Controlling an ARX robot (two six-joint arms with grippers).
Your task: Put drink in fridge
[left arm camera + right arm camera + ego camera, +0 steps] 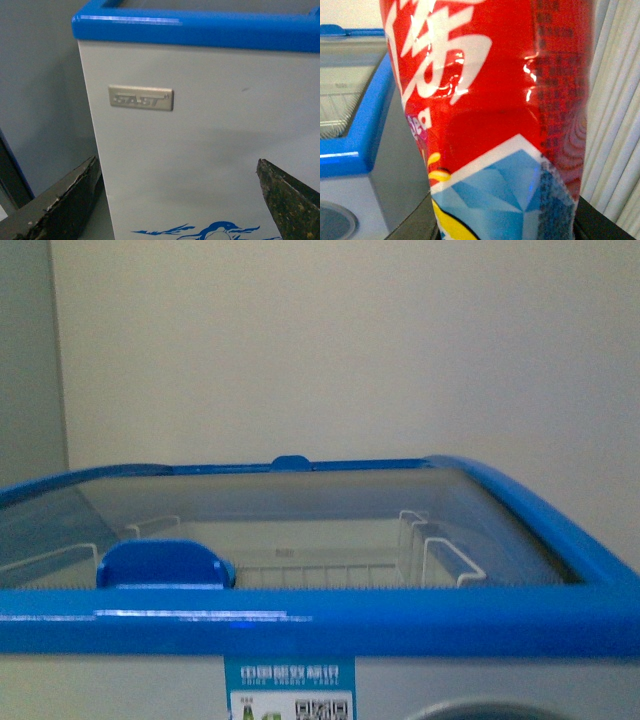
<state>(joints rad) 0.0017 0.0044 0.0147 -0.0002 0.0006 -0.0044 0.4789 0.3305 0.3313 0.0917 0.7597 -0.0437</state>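
Note:
The fridge (300, 625) is a white chest freezer with a blue top rim, close in front of me. Its glass lid (300, 505) looks shut, with a blue handle (165, 565) at the front left; white wire baskets (440, 560) show beneath. Neither arm shows in the front view. My right gripper (505, 235) is shut on the drink (490, 100), whose red label with white characters fills the right wrist view; its cap is out of view. The fridge's blue corner (365, 130) lies beside it. My left gripper (180, 200) is open and empty, facing the fridge's white front wall (200, 125).
A plain wall (350, 340) stands behind the fridge. A silver nameplate (141, 97) and a blue penguin picture (215, 232) mark the fridge's front. A grey surface (40, 100) lies beside the fridge in the left wrist view. Pale vertical pleats (620, 100) show behind the drink.

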